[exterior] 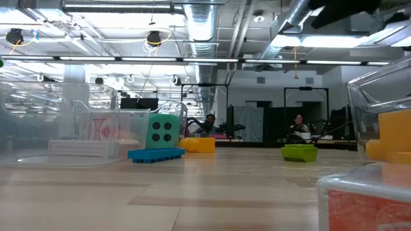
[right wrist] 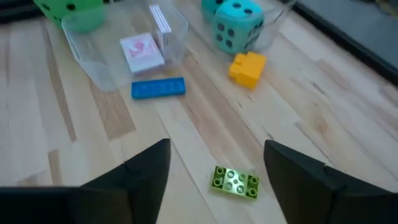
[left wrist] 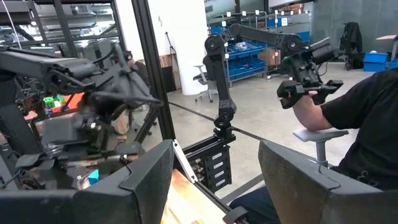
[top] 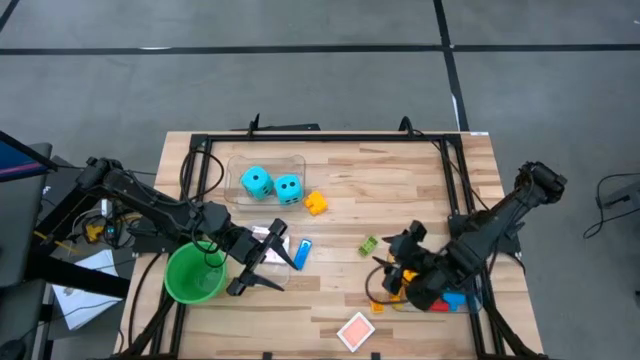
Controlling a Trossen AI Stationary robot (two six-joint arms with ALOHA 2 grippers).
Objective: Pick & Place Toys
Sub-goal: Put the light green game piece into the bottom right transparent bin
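Observation:
Two cyan dice (top: 272,184) sit in a clear bin (top: 236,162) at the far middle, with a yellow brick (top: 316,203) beside it. On the table lie a blue brick (top: 303,252), a green brick (right wrist: 235,182) and a red card (top: 356,330). Red-and-white cards (right wrist: 144,51) lie in a second clear bin (right wrist: 99,70). My right gripper (right wrist: 214,162) hangs open, slanting down, above the table, and the green brick lies on the wood beyond its fingertips. My left gripper (top: 265,272) stands open and level above that card bin, beside the green cup (top: 192,275).
A clear bin (top: 470,306) at the near right holds orange, yellow, blue and red bricks, right under my right arm. A black frame (top: 330,135) runs round the table's edges. A person (left wrist: 360,124) sits beyond the table's near side. Bare wood lies in the middle.

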